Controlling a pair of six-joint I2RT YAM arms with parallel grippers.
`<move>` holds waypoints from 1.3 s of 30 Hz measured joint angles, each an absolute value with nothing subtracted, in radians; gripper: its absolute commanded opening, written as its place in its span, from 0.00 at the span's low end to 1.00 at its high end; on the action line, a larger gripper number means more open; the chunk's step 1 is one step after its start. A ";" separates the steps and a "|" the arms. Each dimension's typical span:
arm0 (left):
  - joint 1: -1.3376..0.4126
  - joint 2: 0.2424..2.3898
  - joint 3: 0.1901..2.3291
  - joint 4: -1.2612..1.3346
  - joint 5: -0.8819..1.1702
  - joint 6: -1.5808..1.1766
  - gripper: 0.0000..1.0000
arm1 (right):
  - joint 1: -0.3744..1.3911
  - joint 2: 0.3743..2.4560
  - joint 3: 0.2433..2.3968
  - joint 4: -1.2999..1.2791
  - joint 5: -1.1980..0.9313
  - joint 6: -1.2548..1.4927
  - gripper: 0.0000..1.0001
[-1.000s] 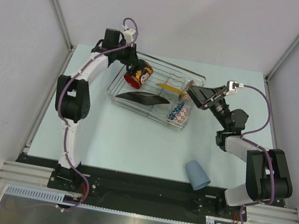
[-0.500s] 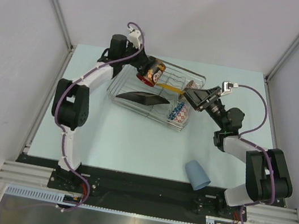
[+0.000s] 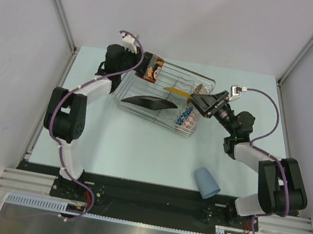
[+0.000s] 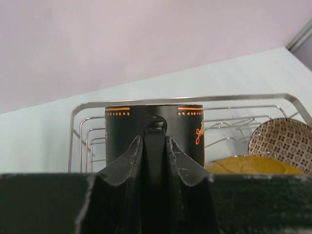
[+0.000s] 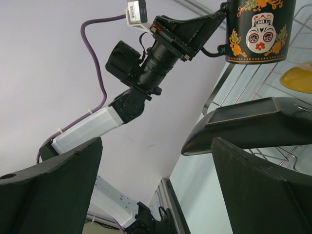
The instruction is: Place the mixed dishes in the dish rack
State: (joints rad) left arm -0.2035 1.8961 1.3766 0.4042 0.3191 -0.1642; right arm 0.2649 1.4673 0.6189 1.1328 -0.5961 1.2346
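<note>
My left gripper (image 3: 143, 66) is shut on the handle of the dark mug (image 3: 152, 69) and holds it over the far-left corner of the dish rack (image 3: 124, 104). In the left wrist view my fingers (image 4: 126, 163) clamp the handle of the mug (image 4: 185, 129) in front of the rack's rim (image 4: 234, 98). In the rack stand the dark square plate (image 3: 149, 101), the yellow dish (image 3: 178, 90), the blue patterned bowl (image 3: 186, 119) and the pinkish-beige bowl (image 3: 199, 89). My right gripper (image 3: 202, 103) is open and empty at the rack's right end. The light-blue cup (image 3: 207, 182) lies on the table near the front.
The right wrist view shows the left arm's gripper (image 5: 187, 30) holding the mug (image 5: 258, 30) above the dark plate (image 5: 253, 124). Grey walls enclose the table (image 3: 140, 144) on three sides. The cup lies close to the right arm's base.
My left gripper has lifted the mug at the rack's far-left corner and turned it; the red inside no longer shows. My right gripper has shifted slightly left.
</note>
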 measured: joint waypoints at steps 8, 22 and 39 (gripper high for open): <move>-0.203 1.903 1.343 0.550 0.223 -0.275 0.00 | 0.267 1.423 0.619 1.044 -0.611 1.192 1.00; -0.197 2.082 1.345 0.800 0.224 -0.294 0.00 | 0.292 1.423 0.636 0.944 -0.626 1.159 1.00; -0.161 2.076 1.170 0.963 0.346 -0.225 0.13 | 0.286 1.423 0.664 0.887 -0.627 1.146 1.00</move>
